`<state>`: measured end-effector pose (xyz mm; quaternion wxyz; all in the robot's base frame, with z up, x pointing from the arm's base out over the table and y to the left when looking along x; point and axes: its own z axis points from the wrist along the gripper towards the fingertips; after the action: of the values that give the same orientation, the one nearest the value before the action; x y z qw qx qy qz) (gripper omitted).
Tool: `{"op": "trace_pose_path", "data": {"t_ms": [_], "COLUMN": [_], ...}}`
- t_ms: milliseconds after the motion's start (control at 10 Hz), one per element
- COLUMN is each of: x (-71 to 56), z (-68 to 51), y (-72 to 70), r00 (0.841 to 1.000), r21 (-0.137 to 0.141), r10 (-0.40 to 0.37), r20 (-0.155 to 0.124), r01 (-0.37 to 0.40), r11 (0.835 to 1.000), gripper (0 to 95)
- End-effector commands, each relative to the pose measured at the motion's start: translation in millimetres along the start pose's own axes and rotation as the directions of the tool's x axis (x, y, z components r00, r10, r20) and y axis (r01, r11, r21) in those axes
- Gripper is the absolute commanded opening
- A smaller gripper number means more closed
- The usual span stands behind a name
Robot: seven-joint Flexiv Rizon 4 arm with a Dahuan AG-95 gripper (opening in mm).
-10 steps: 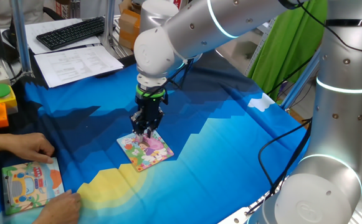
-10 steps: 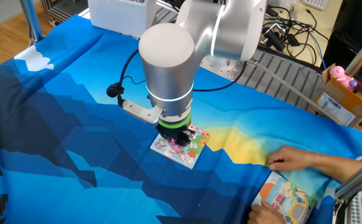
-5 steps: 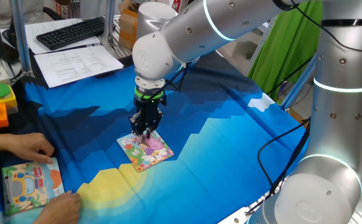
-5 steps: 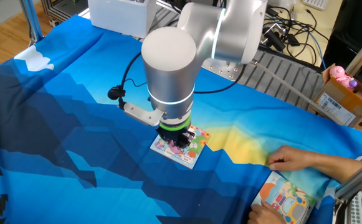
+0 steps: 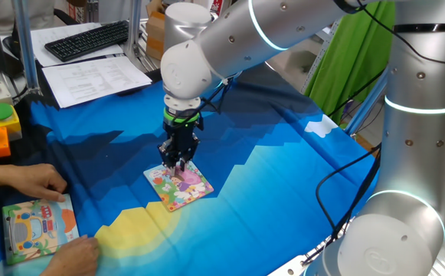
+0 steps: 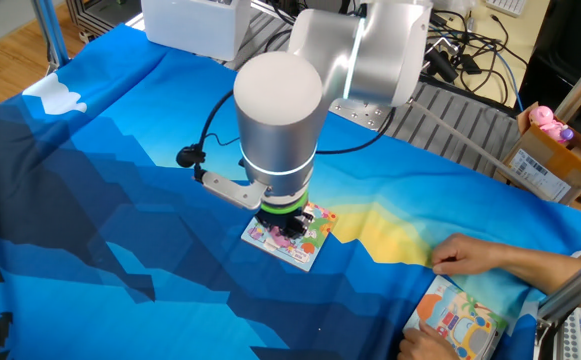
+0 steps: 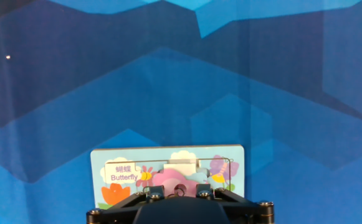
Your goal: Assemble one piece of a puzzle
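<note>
Directly below the gripper [image 5: 179,163] (pointing down) — the puzzle [image 5: 178,185].

Open blue cloth [image 5: 283,184] lies all around the puzzle [image 5: 178,184]. A person's hands [image 5: 31,182] and a second board [image 5: 37,228] block the near-left corner; the arm [image 6: 280,120] looms over the puzzle.

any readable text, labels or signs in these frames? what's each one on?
"Butterfly", below two Chinese characters that look like "蝴蝶": white label on the puzzle, hand view.
Printed sheets beside the keyboard: too small to read.
Label on the cardboard box: too blurred.
Second puzzle board under the person's hands: no legible text.
</note>
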<state>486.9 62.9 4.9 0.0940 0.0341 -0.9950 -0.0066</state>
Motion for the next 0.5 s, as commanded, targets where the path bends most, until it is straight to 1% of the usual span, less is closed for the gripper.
{"op": "trace_pose_path", "data": {"t_ms": [100, 200, 400, 500], "x": [1.6, 2.4, 4.0, 4.1], "z": [0.1, 0.8, 1.0, 1.5], "y": [-0.9, -0.8, -0.9, -2.7], "r00": [1.0, 1.0, 1.0, 1.0], "r21": [0.01, 0.017, 0.027, 0.039], "r10": [-0.004, -0.001, 0.0, -0.002], "r20": [-0.005, -0.005, -0.015, -0.017], "r01": [0.004, 0.001, 0.0, 0.002], "r11": [1.0, 1.0, 1.0, 0.999], "gripper": [0.0, 0.0, 0.0, 0.0]}}
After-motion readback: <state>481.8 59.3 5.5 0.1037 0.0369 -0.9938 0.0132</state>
